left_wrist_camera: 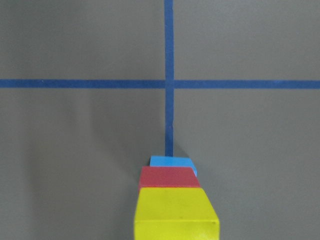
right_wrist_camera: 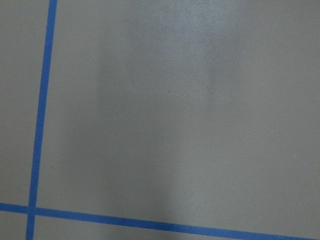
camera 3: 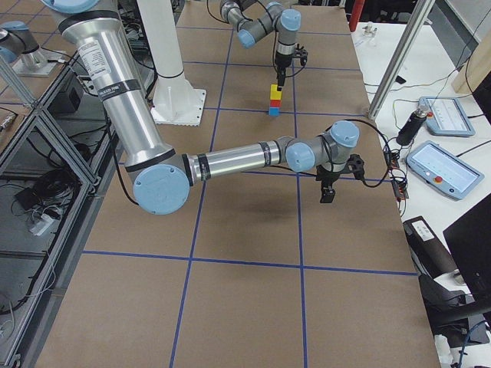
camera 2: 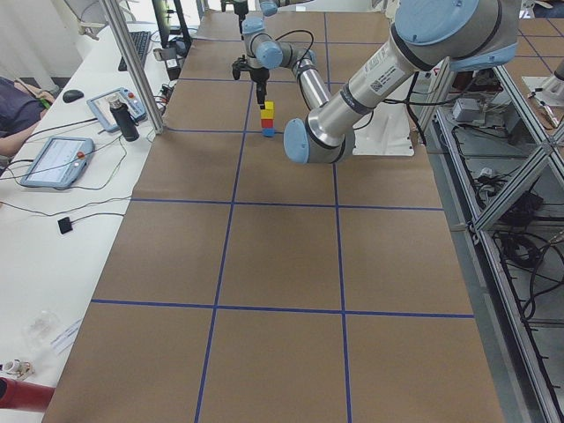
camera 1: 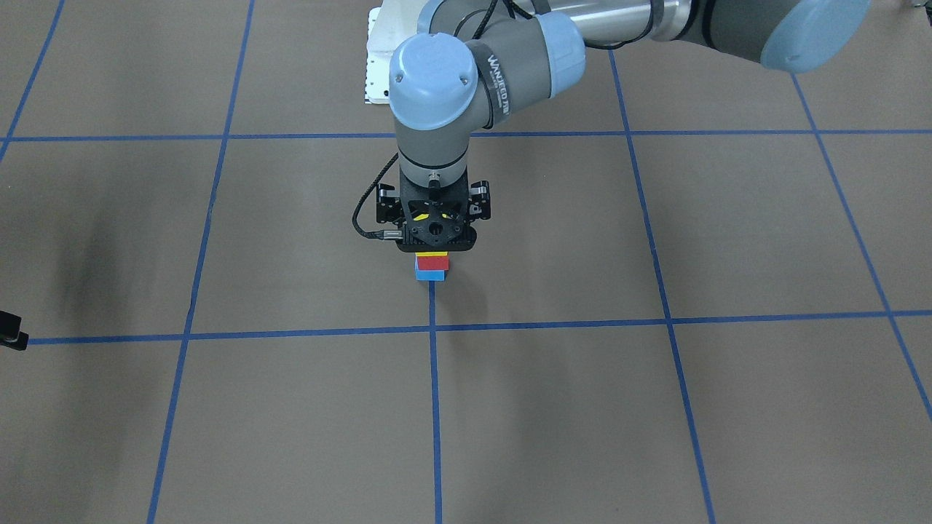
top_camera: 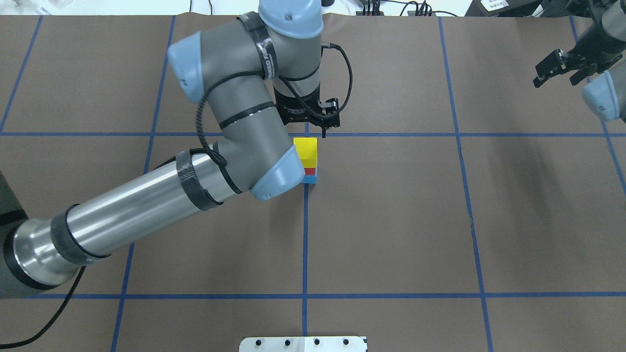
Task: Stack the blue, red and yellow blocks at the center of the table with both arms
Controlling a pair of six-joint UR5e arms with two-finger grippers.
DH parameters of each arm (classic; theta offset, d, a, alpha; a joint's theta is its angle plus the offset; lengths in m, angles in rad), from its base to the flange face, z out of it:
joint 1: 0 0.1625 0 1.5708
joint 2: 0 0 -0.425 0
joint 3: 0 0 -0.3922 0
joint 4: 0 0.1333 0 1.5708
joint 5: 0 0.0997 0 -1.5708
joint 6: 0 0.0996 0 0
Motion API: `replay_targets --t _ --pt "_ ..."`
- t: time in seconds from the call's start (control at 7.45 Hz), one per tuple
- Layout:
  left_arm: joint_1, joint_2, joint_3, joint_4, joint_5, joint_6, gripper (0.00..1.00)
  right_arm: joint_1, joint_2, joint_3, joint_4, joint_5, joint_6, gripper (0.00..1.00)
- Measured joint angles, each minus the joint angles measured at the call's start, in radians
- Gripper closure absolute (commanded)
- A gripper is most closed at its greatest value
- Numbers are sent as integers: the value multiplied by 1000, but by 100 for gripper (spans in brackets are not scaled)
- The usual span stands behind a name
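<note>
A stack stands at the table's centre: blue block (camera 1: 429, 275) at the bottom, red block (camera 1: 432, 262) on it, yellow block (top_camera: 306, 149) on top. The left wrist view looks down on the yellow (left_wrist_camera: 175, 215), red (left_wrist_camera: 169, 176) and blue (left_wrist_camera: 172, 161) blocks. My left gripper (camera 1: 434, 233) hangs just above the stack, looks open, and holds nothing. My right gripper (top_camera: 560, 71) is far off at the table's right side, open and empty. It also shows in the exterior right view (camera 3: 327, 195). The right wrist view shows only bare paper and tape.
Blue tape lines (camera 1: 434, 407) grid the brown table cover. The robot's white base plate (top_camera: 303, 343) sits at the near edge. Side desks hold tablets (camera 3: 445, 165) and metal posts (camera 2: 132, 79) past the table's far edge.
</note>
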Motion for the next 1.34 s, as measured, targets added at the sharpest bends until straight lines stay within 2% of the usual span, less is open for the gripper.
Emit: replay_targets --t 0.13,0.27,0.4,0.54,0.67,0.8,0.94,1.07,1.21,1.34 --pt "-46 60 -136 73 -2 28 0 -4 -1 5 1 -5 -1 0" --pt "-89 185 -310 135 -2 97 0 -6 1 6 1 -17 -1 0" --pt "-127 366 -454 125 0 188 0 -7 4 7 1 -32 2 0" --pt "-178 586 -536 19 -1 293 0 -11 2 6 1 -57 1 0" --pt "-251 800 -544 -156 -5 422 0 -16 -5 4 1 -90 -1 0" --pt "-370 954 -470 -332 -44 596 0 -15 -12 4 1 -109 -6 0" --pt "-519 1023 -340 -436 -124 802 0 -1 -23 4 0 -113 -35 0" --pt "-680 1016 -181 -469 -196 1032 0 37 -48 4 -2 -103 -108 0" --pt "-792 971 -59 -450 -225 1182 0 93 -85 3 -3 -84 -183 0" --pt "-849 937 8 -417 -229 1247 0 157 -129 3 -3 -59 -244 0"
